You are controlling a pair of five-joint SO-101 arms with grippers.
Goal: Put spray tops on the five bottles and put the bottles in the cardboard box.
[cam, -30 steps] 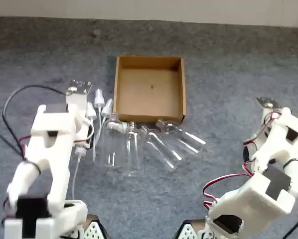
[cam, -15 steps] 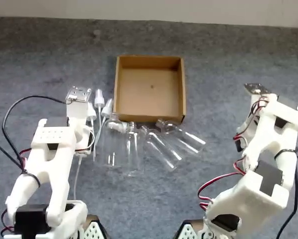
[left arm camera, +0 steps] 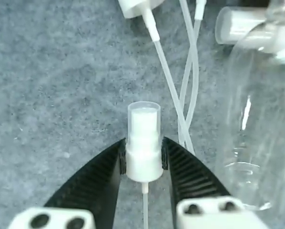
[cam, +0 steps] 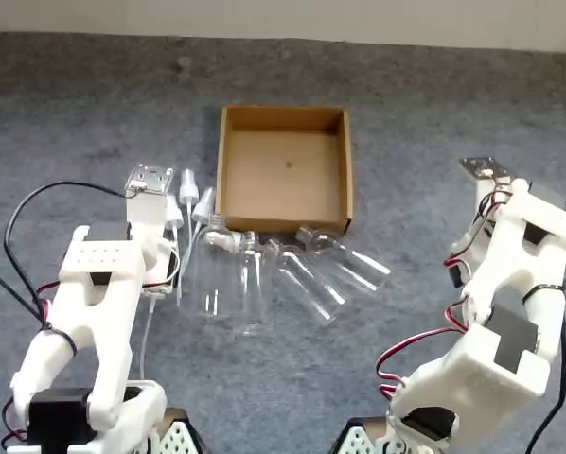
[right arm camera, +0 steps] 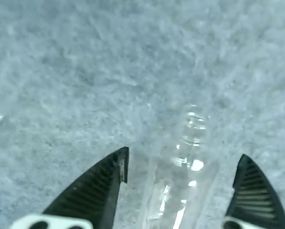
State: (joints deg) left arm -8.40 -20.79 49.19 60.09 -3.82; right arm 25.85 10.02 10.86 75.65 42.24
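Grips white plastic spray top [left arm camera: 143, 121] in left gripper [left arm camera: 142, 148], left of brown cardboard box [cam: 283, 180]. Right of box, holds right gripper [right arm camera: 183, 153] spread over clear plastic bottle [right arm camera: 179, 193].

Bottles [cam: 236, 276] before the cardboard box [cam: 283, 170] (spray tops [cam: 186, 200] to their left)

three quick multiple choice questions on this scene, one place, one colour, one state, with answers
1. The bottles near the cardboard box lie: A inside it B on the carpet beside it C on an arm
2. The spray top in the left gripper is: A white B blue C black
3. The right gripper is: A shut on a cap B open, a bottle between its jaws C shut on nothing
B, they lie outside its wall; A, its cap is white; B, its jaws stand wide apart beside the bottle.
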